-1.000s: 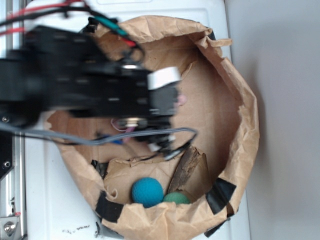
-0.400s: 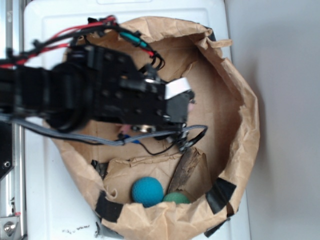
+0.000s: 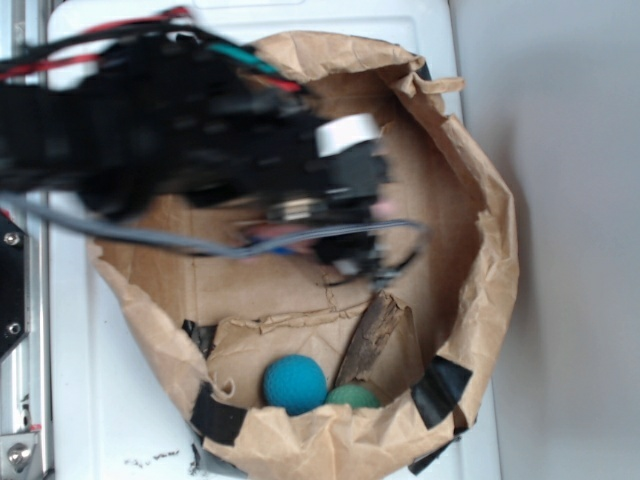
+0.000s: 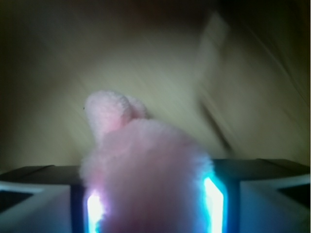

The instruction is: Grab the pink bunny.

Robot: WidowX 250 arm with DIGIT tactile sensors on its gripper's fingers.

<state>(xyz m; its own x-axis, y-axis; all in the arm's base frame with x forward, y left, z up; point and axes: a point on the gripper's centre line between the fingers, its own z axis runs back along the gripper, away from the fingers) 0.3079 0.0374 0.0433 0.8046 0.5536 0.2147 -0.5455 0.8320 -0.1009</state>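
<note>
In the wrist view the fluffy pale pink bunny point(image 4: 146, 165) fills the gap between my two fingers, pressed on both sides by the glowing pads point(image 4: 214, 204), with one ear poking up ahead. My gripper point(image 4: 153, 204) is shut on it. From the exterior view the black arm and gripper point(image 3: 375, 215) hang over the middle of the brown paper bag point(image 3: 490, 250), blurred by motion. Only a sliver of the pink bunny point(image 3: 383, 207) peeks out at the gripper's right tip.
A blue ball point(image 3: 295, 383) and a green ball point(image 3: 352, 396) lie in the bag's near fold, beside a brown crumpled flap point(image 3: 375, 335). Black tape patches point(image 3: 440, 390) hold the bag's rim. The bag rests on a white surface point(image 3: 110, 400); grey cable loops under the arm.
The arm has swung right and slightly up inside the bag, carrying the pink bunny along; the balls have stayed put.
</note>
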